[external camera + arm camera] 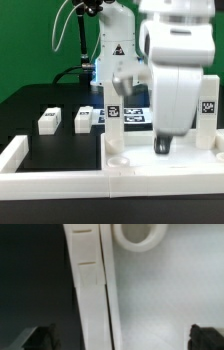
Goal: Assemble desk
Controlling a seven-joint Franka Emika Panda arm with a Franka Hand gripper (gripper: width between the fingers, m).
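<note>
The pincer [162, 146] hangs low over the tabletop panel [195, 163], its fingers [205, 336] spread wide with nothing in their grip. In the wrist view the panel's raised rim [92, 291] runs between them, near a round corner hole [140, 234]. The left upright leg [113, 122] and right upright leg [207, 112] stand on the panel. Two more lie loose on the black worktop [40, 148]: the first loose leg [48, 121] and the second loose leg [83, 119]
</note>
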